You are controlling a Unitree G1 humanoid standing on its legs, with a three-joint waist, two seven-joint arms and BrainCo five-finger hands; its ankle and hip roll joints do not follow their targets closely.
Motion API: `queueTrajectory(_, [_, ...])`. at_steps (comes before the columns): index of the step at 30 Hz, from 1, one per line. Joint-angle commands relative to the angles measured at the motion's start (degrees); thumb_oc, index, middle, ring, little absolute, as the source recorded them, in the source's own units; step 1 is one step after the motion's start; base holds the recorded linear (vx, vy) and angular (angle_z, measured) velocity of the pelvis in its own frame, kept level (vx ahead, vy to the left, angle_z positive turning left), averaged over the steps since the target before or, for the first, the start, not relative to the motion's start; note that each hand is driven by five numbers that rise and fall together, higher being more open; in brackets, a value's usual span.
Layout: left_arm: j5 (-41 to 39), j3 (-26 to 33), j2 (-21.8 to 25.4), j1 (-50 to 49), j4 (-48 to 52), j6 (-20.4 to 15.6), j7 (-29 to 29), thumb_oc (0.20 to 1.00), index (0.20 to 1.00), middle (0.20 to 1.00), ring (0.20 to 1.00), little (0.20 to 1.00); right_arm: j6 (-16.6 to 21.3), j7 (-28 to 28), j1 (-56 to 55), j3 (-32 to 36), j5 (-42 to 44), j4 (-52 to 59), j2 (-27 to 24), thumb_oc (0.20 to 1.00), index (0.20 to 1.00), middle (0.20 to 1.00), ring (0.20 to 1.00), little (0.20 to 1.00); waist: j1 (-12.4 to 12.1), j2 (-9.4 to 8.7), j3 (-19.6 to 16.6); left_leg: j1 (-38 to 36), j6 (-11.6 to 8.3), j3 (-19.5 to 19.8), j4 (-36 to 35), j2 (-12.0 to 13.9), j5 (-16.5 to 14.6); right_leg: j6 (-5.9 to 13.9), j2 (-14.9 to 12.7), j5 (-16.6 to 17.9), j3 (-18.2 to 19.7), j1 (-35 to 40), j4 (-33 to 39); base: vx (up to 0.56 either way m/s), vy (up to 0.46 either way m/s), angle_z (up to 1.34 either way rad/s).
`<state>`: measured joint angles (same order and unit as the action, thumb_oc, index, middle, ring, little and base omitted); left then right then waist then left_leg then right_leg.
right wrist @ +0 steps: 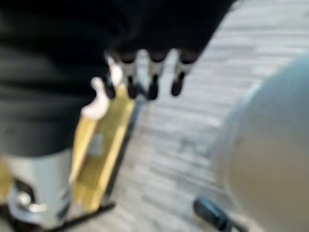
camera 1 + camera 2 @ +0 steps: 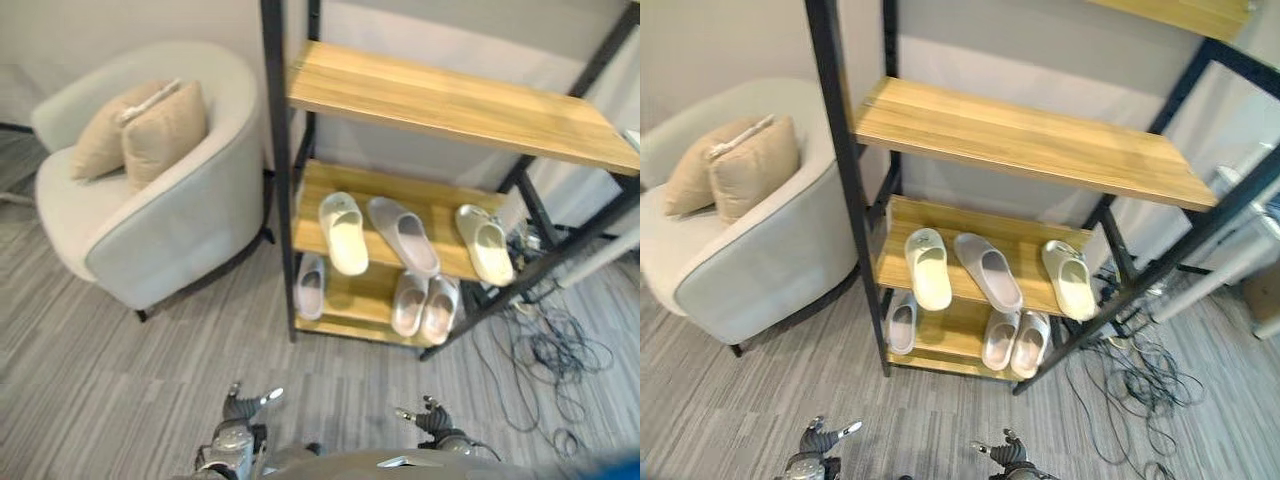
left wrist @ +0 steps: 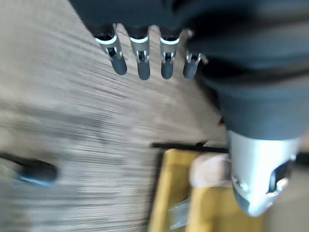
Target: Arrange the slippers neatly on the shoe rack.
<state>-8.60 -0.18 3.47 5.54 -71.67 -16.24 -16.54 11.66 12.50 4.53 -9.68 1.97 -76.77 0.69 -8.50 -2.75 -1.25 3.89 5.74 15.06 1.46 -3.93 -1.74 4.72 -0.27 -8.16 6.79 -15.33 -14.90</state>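
- Six slippers sit on the shoe rack [image 2: 278, 170], spread over its two lower wooden shelves.
- Middle shelf [image 2: 440, 205], three slippers: a cream slipper [image 2: 343, 232] toward the left, a grey slipper [image 2: 404, 235] just beside it and angled away, and a second cream slipper [image 2: 485, 243] apart from them near the right post.
- Bottom shelf [image 2: 355, 292], three more: one pale grey slipper [image 2: 311, 286] by the left post, and a close pair of pale slippers [image 2: 424, 305] side by side toward the right.
- Top shelf [image 2: 450, 100] carries no slippers, a wide bare plank.
- Left hand [image 2: 245, 405] hangs low in front of the rack, above the floor; in its wrist view the fingers [image 3: 140, 60] point out straight and relaxed, nothing in them.
- Right hand [image 2: 428, 415] sits low too, to the right of the left one; its fingers [image 1: 152, 82] are likewise loosely extended and it holds nothing.
- Both hands are well apart from the rack, with a band of grey plank floor [image 2: 120, 380] between them and the bottom shelf.
- Room on the middle shelf: a gap between the grey slipper and the right-hand cream one.
- Left of the rack stands one pale armchair [image 2: 170, 220] with two tan cushions [image 2: 150, 130] on its seat, near the rack's left post.
- Right of the rack, a tangle of dark cables [image 2: 545, 355] lies on the floor.
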Motion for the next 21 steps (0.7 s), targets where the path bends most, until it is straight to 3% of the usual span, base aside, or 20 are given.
queueTrajectory(1, [0.57,-2.62,-1.63,3.31,-0.47,-2.99,-0.87,1.000,1.000,1.000,1.000,1.000,1.31,-0.11,0.56,2.78,0.28,1.04,0.24,1.000,1.000,1.000,1.000,1.000,-0.39,-0.25,0.92,-1.44,-6.82,3.21,2.83,0.76,-4.85,-0.69,-0.68,7.24,1.93,3.26,5.11,0.10,-0.119,0.83])
queueTrajectory(5, [1.63,-3.72,-1.85,3.12,0.15,-3.96,-1.49,1.000,1.000,1.000,1.000,1.000,0.97,0.33,1.77,1.38,-1.25,-0.08,-0.66,1.000,1.000,1.000,1.000,1.000,-0.55,-0.91,1.13,-1.75,-8.06,5.10,3.29,0.85,-5.38,-1.98,-0.92,6.92,1.01,5.36,6.64,0.09,-0.145,0.64])
queueTrajectory(9, [1.97,-4.90,-2.14,0.67,-1.70,-5.20,-0.67,1.000,1.000,1.000,1.000,1.000,1.08,0.69,1.33,0.72,-2.12,-1.13,-0.92,1.000,1.000,1.000,1.000,1.000,-0.21,-0.98,-0.30,-3.05,-9.98,7.52,0.14,3.00,-3.59,-4.77,0.43,6.61,-1.35,8.07,8.75,0.12,-0.214,0.20])
queueTrajectory(14, [3.36,-6.02,-1.83,0.65,-4.99,-6.19,-1.62,1.000,1.000,1.000,1.000,1.000,2.12,1.59,0.07,2.40,-0.97,-1.11,-1.30,1.000,1.000,1.000,1.000,1.000,0.58,-0.92,-1.04,-3.41,-11.16,7.72,-2.11,4.55,-2.05,-6.31,1.64,6.53,-2.07,8.70,9.61,0.04,-0.139,0.08])
queueTrajectory(21, [4.05,-6.86,-1.86,0.58,-5.70,-8.65,-4.16,1.000,1.000,1.000,1.000,1.000,5.35,-0.15,-1.99,1.45,0.17,8.69,0.75,1.000,1.000,1.000,1.000,1.000,1.11,-0.78,-2.24,-4.35,-12.73,6.95,-5.14,6.51,0.38,-7.85,2.84,7.22,-2.02,10.77,12.18,0.01,-0.087,-0.01])
